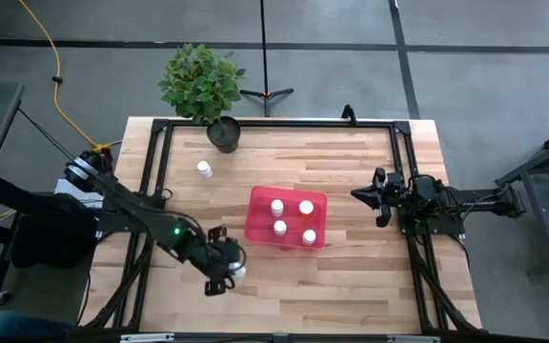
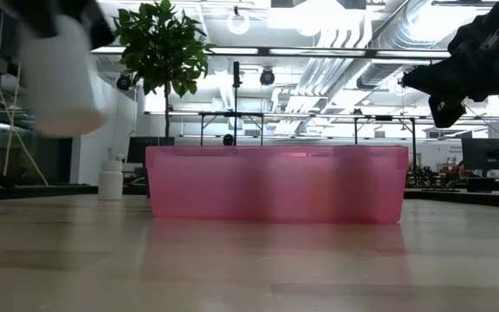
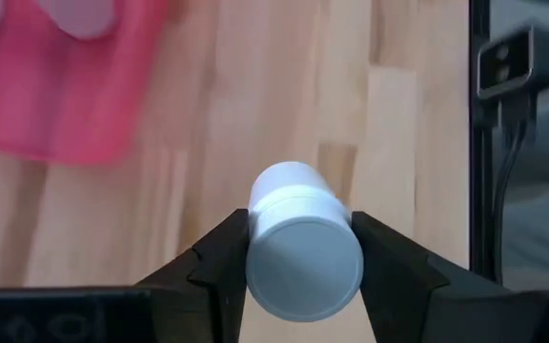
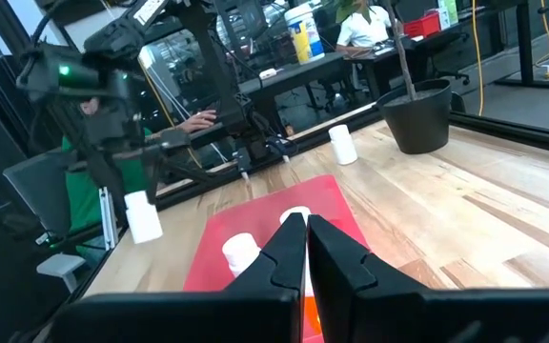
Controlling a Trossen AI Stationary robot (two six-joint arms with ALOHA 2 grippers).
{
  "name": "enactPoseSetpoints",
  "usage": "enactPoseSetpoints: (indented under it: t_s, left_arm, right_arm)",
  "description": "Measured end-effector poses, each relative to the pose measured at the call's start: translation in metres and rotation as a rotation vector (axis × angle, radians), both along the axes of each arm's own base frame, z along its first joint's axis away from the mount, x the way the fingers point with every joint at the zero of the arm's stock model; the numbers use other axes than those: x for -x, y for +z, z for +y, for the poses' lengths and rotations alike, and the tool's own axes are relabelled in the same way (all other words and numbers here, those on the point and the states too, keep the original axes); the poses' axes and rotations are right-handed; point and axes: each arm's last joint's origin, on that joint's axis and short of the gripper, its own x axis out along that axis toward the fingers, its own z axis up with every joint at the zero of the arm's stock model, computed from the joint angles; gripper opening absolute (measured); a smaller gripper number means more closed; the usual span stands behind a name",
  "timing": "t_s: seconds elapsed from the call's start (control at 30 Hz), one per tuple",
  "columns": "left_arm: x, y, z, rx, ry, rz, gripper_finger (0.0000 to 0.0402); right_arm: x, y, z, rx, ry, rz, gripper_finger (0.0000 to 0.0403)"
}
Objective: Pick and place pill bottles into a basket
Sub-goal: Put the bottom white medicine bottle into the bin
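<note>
Over at the left, near the tabletop's front edge, the left gripper (image 1: pixel 229 273) is seen pinching a white pill bottle (image 1: pixel 238 272); in the left wrist view the bottle (image 3: pixel 298 250) is clamped between both dark fingers (image 3: pixel 219 262), cap end toward the camera. In the low view the bottle (image 2: pixel 59 74) is carried clear of the wood. The grip looks snug, though it sits on a smooth round body.

Further back, toward the rear left corner, a lone bottle (image 1: pixel 204 170) is left standing, beside the dark plant pot (image 1: pixel 224 134).

In the middle of the tabletop the pink basket (image 1: pixel 259 211) is placed, and four white-capped bottles (image 1: pixel 277 206) are already gathered inside it. The held bottle is just off the basket's front left corner, apart from it.

On the right, the right gripper (image 1: pixel 379 198) is parked near the right edge, its fingers pressed together on nothing.

The danger now, as judged from here: the near wall could be clipped if the bottle is carried across too low, and the basket shoved. A release too high could see the bottle bounce out or knock over those already standing inside. A slip of the round body is also possible on a quick swing.
</note>
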Motion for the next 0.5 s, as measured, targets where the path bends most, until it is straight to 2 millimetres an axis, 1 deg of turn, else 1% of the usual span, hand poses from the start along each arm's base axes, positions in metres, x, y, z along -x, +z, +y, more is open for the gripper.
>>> enactPoseSetpoints:
  t_s: [0.1,0.23,0.37,0.5]
  left_arm:
    - [-0.004,0.01,0.015,0.005,0.037,-0.042,0.0195]
    - [-0.011,0.025,0.031,-0.001,0.097,-0.16,0.0195]
    - [-0.02,0.041,0.042,0.051,0.141,-0.303,0.0195]
    - [-0.028,0.049,0.049,0.052,0.141,-0.389,0.0195]
  right_arm:
    - [0.0,0.0,0.0,0.0,0.0,0.0,0.0007]
    - [0.0,0.0,0.0,-0.002,0.0,0.0,0.0007]
    - [0.0,0.0,0.0,-0.002,0.0,0.0,0.0007]
    - [0.0,0.0,0.0,-0.002,0.0,0.0,0.0007]
